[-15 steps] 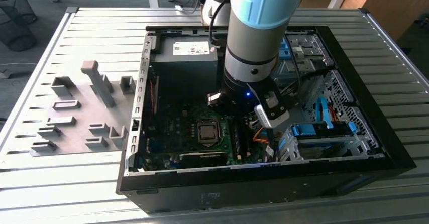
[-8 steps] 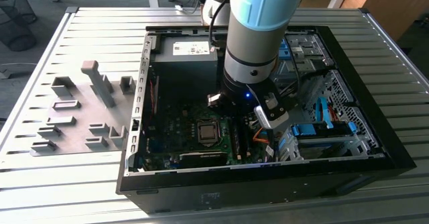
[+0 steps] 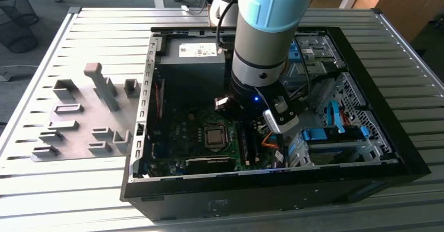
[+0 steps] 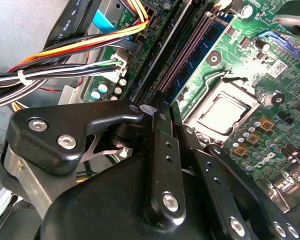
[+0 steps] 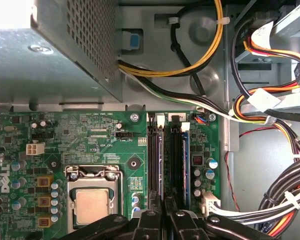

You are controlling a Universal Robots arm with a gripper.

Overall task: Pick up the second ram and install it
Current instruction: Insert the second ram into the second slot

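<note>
1. the claw point(image 5: 165, 207) sits low inside the case point(image 3: 388, 154), right over the slots point(image 5: 153, 160), so it lines up with them lengthwise.
2. its fingers point(image 4: 160, 145) are pinched close together; whether a board is caught between them, i can't tell.
3. a blue-green ram point(image 5: 186, 165) stands seated in one slot, just beside the claw's line; i can't tell if it's the second one.
4. a pale lilac strip point(image 5: 161, 160) runs straight out from the fingertips: ram edge or bare contacts, can't tell.
5. the grey fixture point(image 3: 76, 123) lies on the exterior view's left, well apart.
</note>
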